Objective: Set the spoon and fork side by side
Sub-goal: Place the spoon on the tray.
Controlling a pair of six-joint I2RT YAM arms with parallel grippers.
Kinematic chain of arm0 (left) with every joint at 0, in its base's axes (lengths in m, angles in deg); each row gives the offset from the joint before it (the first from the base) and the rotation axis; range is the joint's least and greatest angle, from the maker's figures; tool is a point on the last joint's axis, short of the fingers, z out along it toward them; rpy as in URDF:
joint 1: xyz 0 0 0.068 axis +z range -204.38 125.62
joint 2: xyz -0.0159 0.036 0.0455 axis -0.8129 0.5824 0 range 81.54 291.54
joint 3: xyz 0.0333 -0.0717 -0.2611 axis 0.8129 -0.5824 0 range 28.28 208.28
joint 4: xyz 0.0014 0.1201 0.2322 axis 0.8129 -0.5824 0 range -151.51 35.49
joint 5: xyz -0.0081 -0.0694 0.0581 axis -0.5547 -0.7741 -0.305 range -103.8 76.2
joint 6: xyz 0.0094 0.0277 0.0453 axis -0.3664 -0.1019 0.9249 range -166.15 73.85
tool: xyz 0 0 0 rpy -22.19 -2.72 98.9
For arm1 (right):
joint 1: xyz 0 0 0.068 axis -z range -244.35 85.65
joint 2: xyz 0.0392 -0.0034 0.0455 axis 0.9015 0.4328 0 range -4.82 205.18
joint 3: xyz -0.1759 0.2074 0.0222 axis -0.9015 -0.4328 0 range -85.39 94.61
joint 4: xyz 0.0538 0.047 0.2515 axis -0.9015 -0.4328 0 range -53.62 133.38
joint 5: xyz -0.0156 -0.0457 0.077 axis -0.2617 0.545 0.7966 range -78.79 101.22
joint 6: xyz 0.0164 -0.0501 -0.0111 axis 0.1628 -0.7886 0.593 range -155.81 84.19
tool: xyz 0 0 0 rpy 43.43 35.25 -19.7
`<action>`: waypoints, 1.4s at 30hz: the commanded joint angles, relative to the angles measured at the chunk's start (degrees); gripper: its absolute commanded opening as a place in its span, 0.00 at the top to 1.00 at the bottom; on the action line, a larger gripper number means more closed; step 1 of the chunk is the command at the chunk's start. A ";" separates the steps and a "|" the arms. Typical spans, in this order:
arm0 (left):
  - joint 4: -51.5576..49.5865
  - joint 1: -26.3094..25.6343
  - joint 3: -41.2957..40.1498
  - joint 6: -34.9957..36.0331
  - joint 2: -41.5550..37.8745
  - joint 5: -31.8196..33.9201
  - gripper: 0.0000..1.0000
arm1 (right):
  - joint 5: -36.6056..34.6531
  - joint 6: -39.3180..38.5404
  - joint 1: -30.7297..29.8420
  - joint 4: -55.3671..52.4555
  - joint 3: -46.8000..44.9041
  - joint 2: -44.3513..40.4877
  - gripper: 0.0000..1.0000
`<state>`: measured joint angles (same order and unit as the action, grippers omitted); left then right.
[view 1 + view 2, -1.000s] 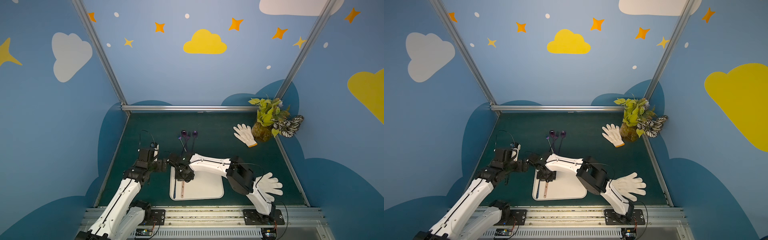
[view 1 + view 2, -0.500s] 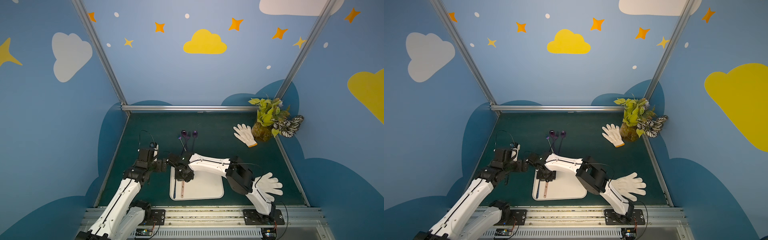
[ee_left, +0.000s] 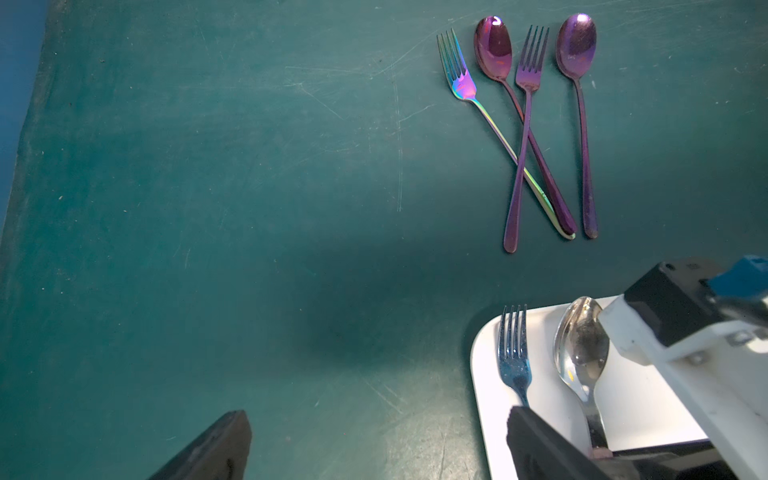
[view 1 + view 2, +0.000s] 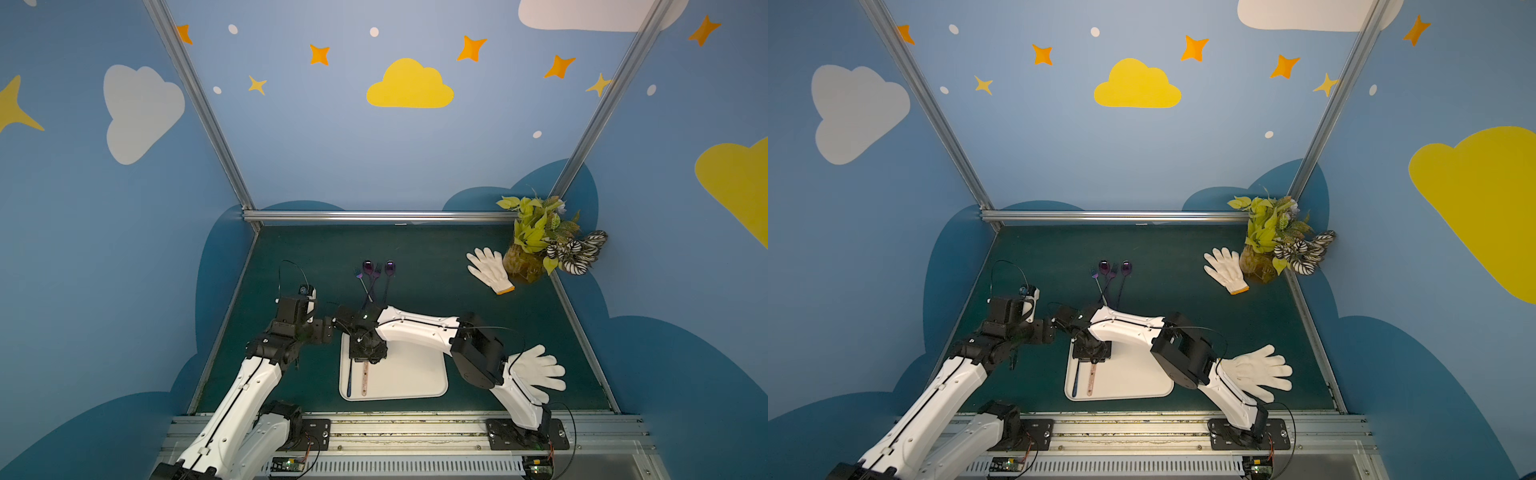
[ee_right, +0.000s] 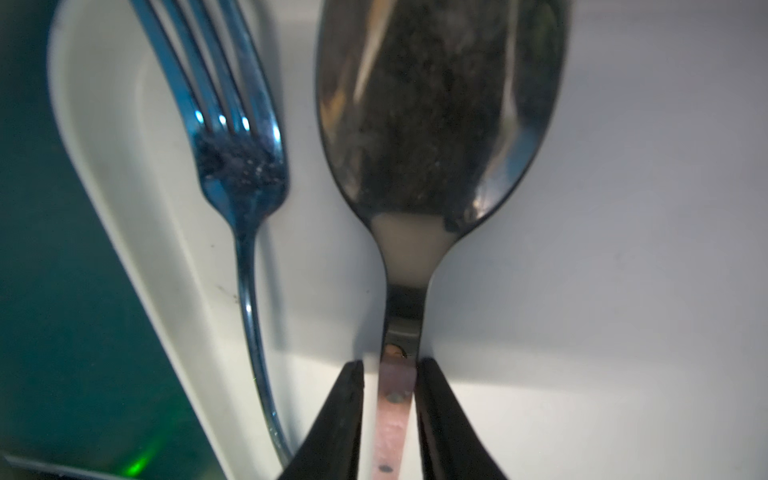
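While right pincer straddles spoon, fork beside — both on tray

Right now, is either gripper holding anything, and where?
Right gripper straddles the spoon at its handle, just below the neck; whether it clamps cannot be told. Left gripper: open, empty.
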<state>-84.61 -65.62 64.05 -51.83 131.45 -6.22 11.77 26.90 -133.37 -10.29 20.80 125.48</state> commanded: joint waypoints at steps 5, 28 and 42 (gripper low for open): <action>1.61 -1.22 0.51 0.07 -0.25 -6.08 0.00 | 0.10 0.24 -1.92 1.73 2.52 1.21 0.73; 2.19 -1.59 0.53 0.26 -0.05 -5.90 0.00 | 0.98 1.65 -2.01 1.17 4.71 2.55 0.79; 2.03 -1.65 0.53 0.18 -0.19 -5.99 0.00 | 0.89 1.44 -2.31 0.24 5.55 2.97 0.73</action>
<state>-84.59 -65.62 64.05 -51.83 131.47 -4.25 12.87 28.32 -133.39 -13.27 24.06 127.10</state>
